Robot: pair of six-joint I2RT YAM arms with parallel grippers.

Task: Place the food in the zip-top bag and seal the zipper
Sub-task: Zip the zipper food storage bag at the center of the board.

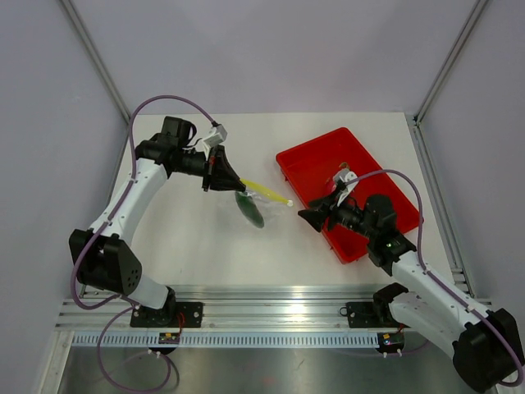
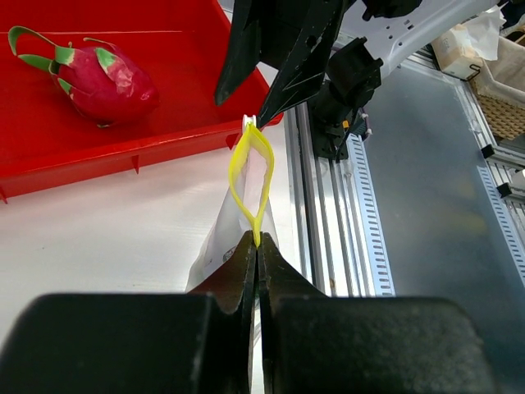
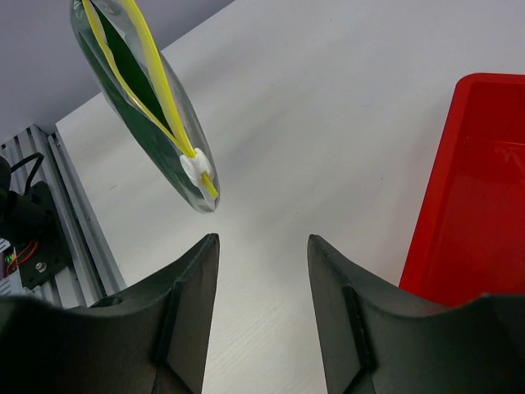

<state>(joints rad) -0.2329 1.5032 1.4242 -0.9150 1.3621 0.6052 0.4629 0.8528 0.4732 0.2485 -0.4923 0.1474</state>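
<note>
The zip-top bag (image 1: 269, 205) hangs above the table, with the dark green food (image 1: 251, 210) inside it. My left gripper (image 1: 236, 181) is shut on one end of the yellow zipper (image 1: 264, 190). In the left wrist view the jaws (image 2: 259, 240) pinch the zipper (image 2: 236, 176), whose two strips bow apart in an open loop. My right gripper (image 1: 304, 217) stands open just off the bag's other end, holding nothing. In the right wrist view the bag (image 3: 168, 152), the food (image 3: 123, 57) and the zipper's white slider (image 3: 195, 169) hang up and left of the open gripper (image 3: 262, 240).
A red tray (image 1: 312, 160) lies right of the bag, under my right arm. A pink dragon fruit (image 2: 107, 78) rests in the tray (image 2: 164, 139). An aluminium rail (image 1: 271, 300) runs along the table's near edge.
</note>
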